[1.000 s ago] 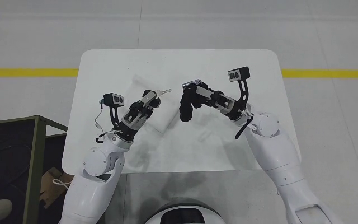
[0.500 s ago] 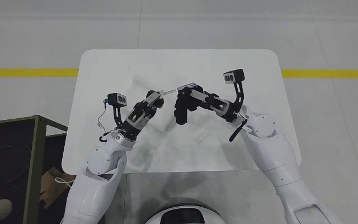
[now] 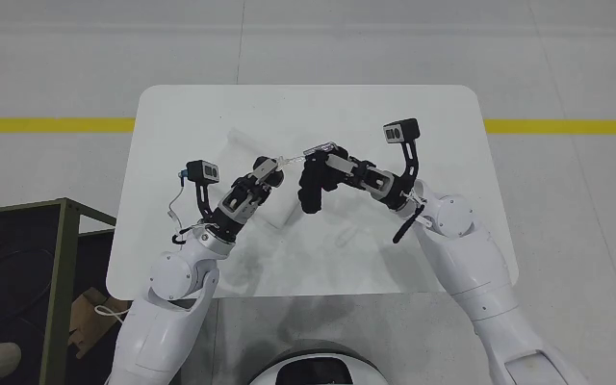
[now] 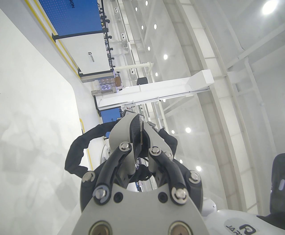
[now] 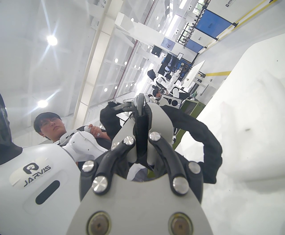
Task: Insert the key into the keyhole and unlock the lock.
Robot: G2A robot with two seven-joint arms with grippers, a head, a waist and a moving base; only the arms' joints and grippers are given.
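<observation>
Noted left pincer (image 3: pixel 272 167) clamped on key (image 3: pixel 289 158), mid-frame over desk (image 3: pixel 385 260); right pincer (image 3: pixel 325 159) clamped on lock (image 3: pixel 308 192) just right of it. Saw key tip at lock; could not tell insertion.

A white table (image 3: pixel 192 115) with rounded corners stood on a pale grey floor (image 3: pixel 77 48) crossed by a yellow line (image 3: pixel 58 124). A dark, green-framed crate (image 3: pixel 29 250) sat near the table's left edge. Round ceiling lights (image 4: pixel 268 7) shone above blue panels (image 4: pixel 71 17).
</observation>
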